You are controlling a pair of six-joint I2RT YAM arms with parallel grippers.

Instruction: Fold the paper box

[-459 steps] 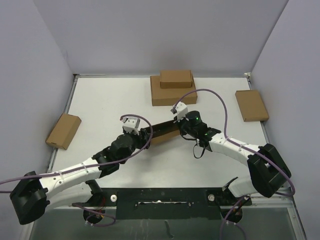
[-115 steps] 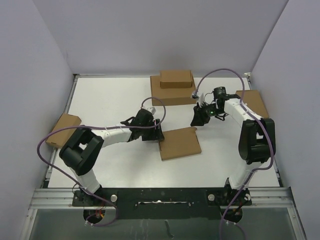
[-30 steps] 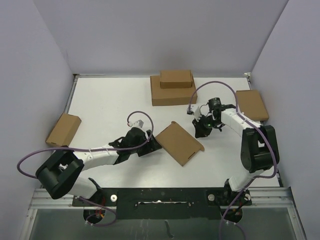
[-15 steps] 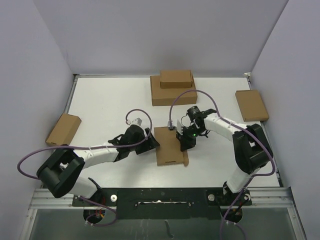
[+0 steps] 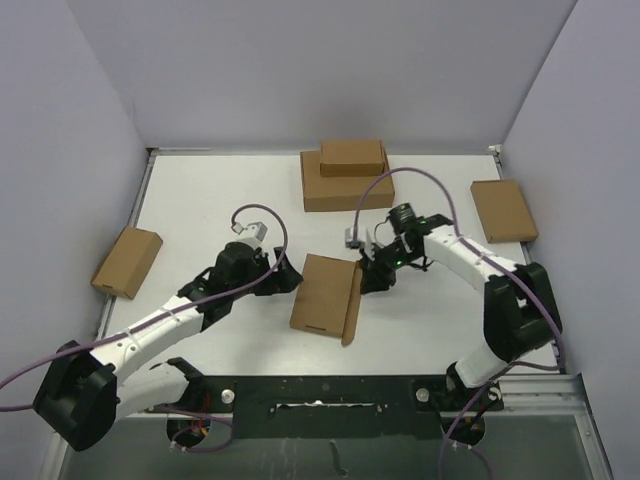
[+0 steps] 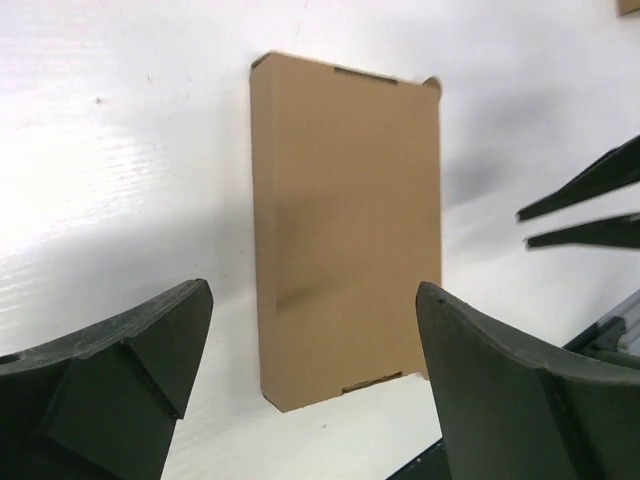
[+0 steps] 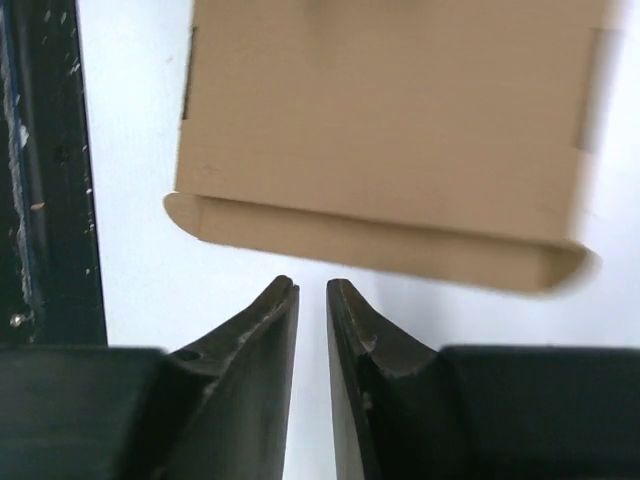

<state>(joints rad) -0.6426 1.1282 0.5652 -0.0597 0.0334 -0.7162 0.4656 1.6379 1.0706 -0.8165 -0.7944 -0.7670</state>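
Paper box (image 5: pixel 322 293) lies flat, closed, at the middle of the table (image 5: pixel 210 200), long axis far-to-near, one flap along its right edge. One such box; four other brown boxes. Left gripper (image 5: pixel 288 279) is wide apart, empty. Right gripper (image 5: pixel 367 282) is nearly closed, empty, beside the flap.

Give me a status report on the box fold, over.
Left gripper wide open, empty. Right gripper barely parted, empty, facing the flap. Paper box flat on table, one long flap sticking out. Nothing blocking.
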